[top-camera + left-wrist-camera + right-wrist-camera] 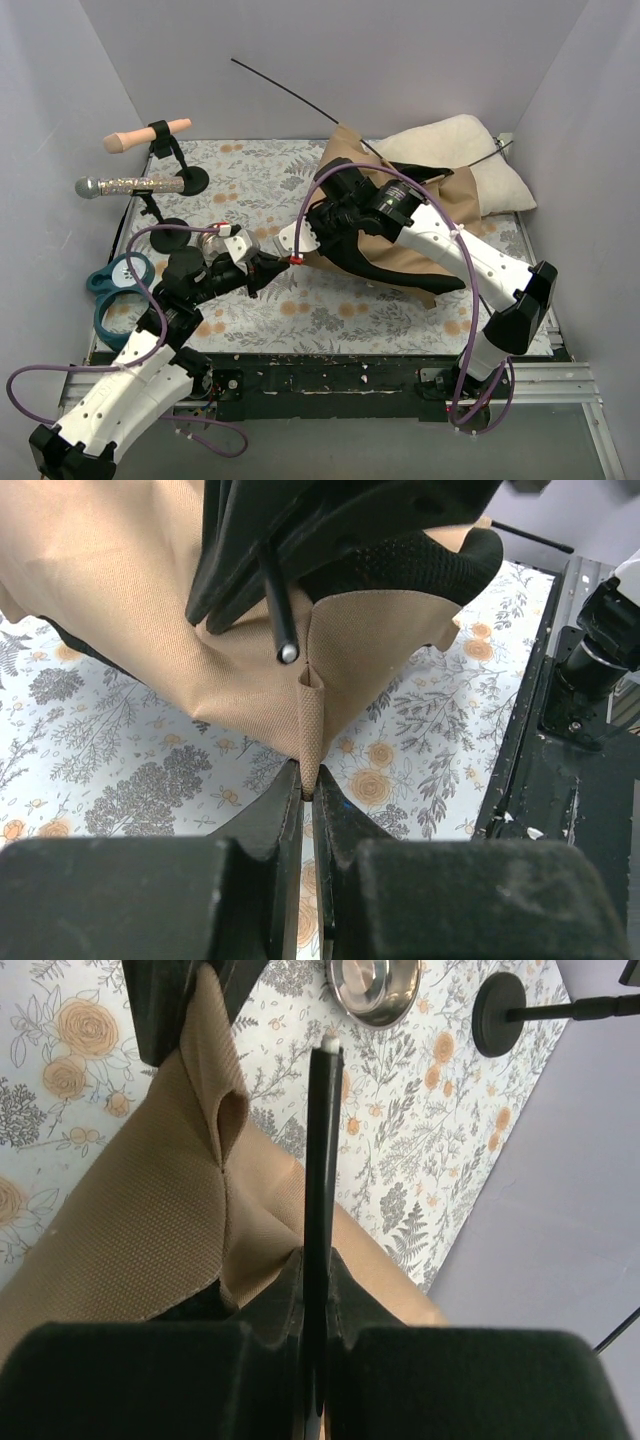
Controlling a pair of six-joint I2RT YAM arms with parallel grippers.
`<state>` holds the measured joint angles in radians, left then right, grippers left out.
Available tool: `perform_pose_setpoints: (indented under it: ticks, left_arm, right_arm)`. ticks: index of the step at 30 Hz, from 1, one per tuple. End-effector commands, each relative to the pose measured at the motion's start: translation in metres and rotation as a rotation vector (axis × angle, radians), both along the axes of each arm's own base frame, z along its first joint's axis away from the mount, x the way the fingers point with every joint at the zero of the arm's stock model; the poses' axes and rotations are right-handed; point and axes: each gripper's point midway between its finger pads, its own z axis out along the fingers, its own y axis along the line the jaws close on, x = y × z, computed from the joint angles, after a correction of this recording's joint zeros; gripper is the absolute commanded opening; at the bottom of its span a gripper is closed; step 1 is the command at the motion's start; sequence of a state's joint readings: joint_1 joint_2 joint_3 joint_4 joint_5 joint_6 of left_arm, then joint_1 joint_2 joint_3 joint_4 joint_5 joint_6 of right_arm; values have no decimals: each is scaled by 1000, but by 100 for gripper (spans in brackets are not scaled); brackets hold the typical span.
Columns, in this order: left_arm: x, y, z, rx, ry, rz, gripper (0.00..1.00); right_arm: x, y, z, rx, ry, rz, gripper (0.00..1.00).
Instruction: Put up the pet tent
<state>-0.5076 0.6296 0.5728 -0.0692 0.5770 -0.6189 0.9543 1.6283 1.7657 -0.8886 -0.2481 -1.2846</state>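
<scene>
Floral worktop [400, 310]. Pet tent [347, 150], slumped tan fabric with black trim, lies centre to 2 o'clock, partly under right arm [450, 245]. Fabric likely light, soft, floppy; grip at hems, corner folds. Thin black pole [300, 97] juts toward 11 o'clock; likely springy, slippery; hold near tip. Left jaws pinched together on tent's corner fold [310, 720]. Right jaws clamped round pole, tip just beside fold.
</scene>
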Motion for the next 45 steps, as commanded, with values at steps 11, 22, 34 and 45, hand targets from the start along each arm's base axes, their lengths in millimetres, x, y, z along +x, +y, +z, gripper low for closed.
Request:
perform_pose_setpoints:
  ticks: [11,22,34,45]
  left_arm:
    - [-16,9,24,-47,-2,10,0]
    - [-13,6,26,-45,8,3,0]
    - [-12,5,26,-35,-3,-1,0]
    - [-9,4,24,-31,8,1,0]
  right_arm:
    - [24,-27,-1,-21,-147,-63,1]
    - [12,-25,-5,-32,-146,17,1]
    - [3,-12,-15,-58,-131,53,1]
    - [-2,-3,-22,-66,-125,83,1]
